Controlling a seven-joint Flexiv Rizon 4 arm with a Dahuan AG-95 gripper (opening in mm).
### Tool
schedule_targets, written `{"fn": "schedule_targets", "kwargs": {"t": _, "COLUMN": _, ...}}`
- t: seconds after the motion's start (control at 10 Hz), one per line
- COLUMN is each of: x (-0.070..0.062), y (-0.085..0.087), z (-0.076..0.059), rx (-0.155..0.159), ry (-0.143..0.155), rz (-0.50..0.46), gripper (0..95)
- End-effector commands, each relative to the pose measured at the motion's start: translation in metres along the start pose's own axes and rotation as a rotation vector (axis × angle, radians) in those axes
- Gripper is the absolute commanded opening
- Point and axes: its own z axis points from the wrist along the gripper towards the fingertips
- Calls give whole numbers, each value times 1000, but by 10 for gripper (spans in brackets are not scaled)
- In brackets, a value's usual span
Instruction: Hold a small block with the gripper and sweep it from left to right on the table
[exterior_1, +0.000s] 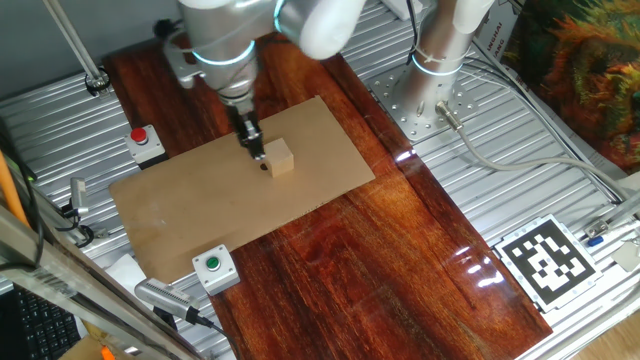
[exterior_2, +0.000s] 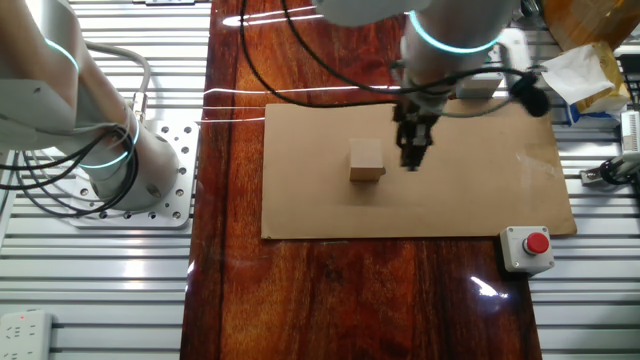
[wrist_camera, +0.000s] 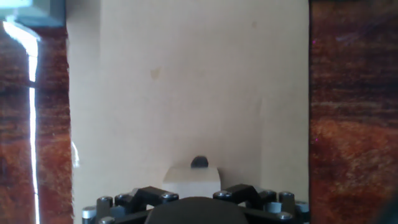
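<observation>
The small block (exterior_1: 281, 157) is a tan wooden cube standing free on the flat tan board (exterior_1: 200, 210) of the reddish-brown table (exterior_1: 400, 260). My gripper (exterior_1: 255, 150) hangs low over the board just left of the block, with a small gap between them. Its narrow black fingers look closed together and hold nothing. In the other fixed view the gripper (exterior_2: 411, 160) is right of the block (exterior_2: 367, 160). The hand view shows the block (wrist_camera: 191, 179) at the bottom centre with the black dot (wrist_camera: 199, 162) just beyond it. The fingertips are hidden there.
A white box with a red button (exterior_1: 146, 141) and one with a green button (exterior_1: 214, 268) sit by the board's edges. My own white arm's base column (exterior_1: 445, 40) stands at the back right. Ribbed silver metal (exterior_1: 560, 190) surrounds the table, with a black-and-white marker (exterior_1: 545, 258).
</observation>
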Motion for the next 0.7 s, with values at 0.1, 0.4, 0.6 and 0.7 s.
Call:
{"fn": "schedule_targets", "kwargs": {"t": 0.1, "x": -32, "y": 1, "z": -12, "rx": -2, "ry": 14, "rz": 5, "gripper": 570}}
{"fn": "schedule_targets", "kwargs": {"t": 0.4, "x": -63, "y": 2, "z": -25, "rx": 4, "ry": 12, "rz": 14, "gripper": 380}}
{"fn": "schedule_targets", "kwargs": {"t": 0.6, "x": -68, "y": 3, "z": -27, "rx": 38, "ry": 11, "rz": 12, "gripper": 0}}
{"fn": "schedule_targets", "kwargs": {"t": 0.7, "x": -68, "y": 3, "z": -27, "rx": 37, "ry": 11, "rz": 15, "gripper": 0}}
